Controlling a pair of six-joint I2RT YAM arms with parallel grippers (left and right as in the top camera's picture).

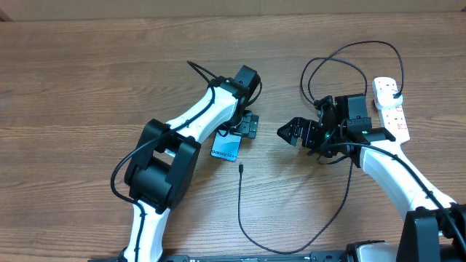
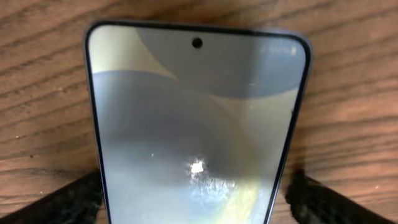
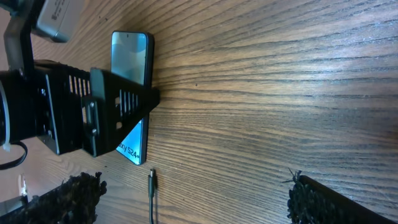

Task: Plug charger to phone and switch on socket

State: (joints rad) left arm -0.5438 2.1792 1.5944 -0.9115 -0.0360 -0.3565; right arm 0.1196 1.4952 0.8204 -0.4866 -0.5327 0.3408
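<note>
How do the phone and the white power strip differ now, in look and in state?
The phone is dark-edged with a blue screen; the power strip is white with red marks. The left gripper straddles the phone; no gripper is at the power strip. The charger seems plugged into the power strip, yet its tip lies apart from the phone. Both lie flat on the table.

Centre frame: left gripper (image 1: 244, 129) down over the phone (image 1: 226, 150), covering its upper end | charger (image 1: 240, 172) tip lies just below the phone, not touching, cable looping low | right gripper (image 1: 290, 131) right of centre, fingers spread, nothing between | socket (image 1: 389, 109) upper right.
</note>
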